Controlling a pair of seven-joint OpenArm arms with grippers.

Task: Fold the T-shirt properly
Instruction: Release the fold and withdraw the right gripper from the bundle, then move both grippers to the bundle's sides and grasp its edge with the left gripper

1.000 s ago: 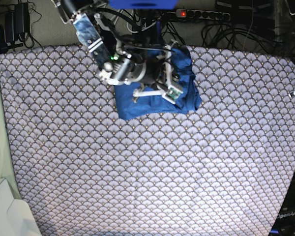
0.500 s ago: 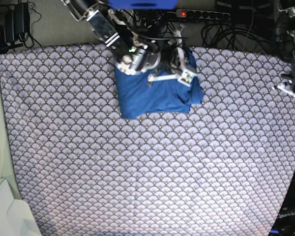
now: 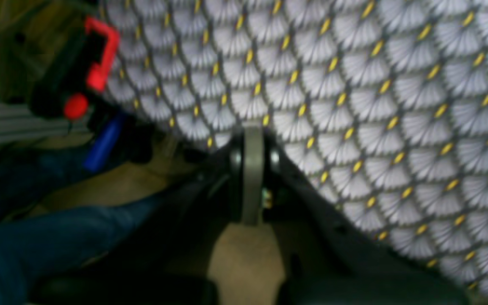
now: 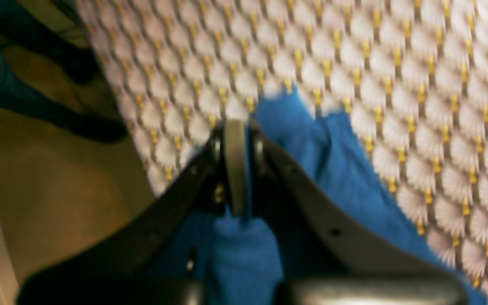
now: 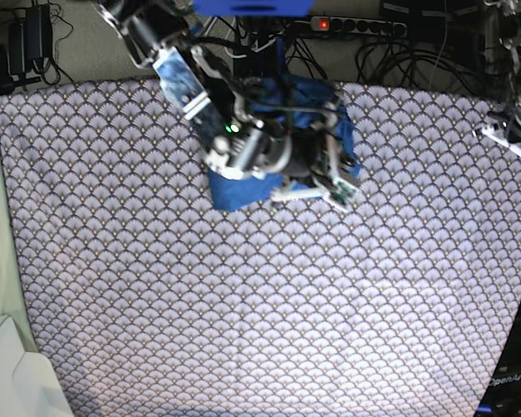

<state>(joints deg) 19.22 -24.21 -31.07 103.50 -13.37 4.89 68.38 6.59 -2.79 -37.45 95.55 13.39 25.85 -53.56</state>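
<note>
Right wrist view: my right gripper [image 4: 235, 169] is pinching the T-shirt [image 4: 337, 169], soft blue knit bunched between its pads, presumably to carry a fold. The shirt lies folded under it on the scalloped cloth [image 5: 330, 304]. My left gripper [image 3: 250, 173], pressed together, holds nothing.

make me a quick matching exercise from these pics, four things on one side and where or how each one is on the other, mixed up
Things:
1. T-shirt
2. right gripper
3. left gripper
4. patterned cloth

States:
a. shut, holding nothing, at the table's edge
b. spread flat over the table
c. folded bundle at the far side
d. shut on blue fabric

Pairs: 1-c, 2-d, 3-a, 4-b
</note>
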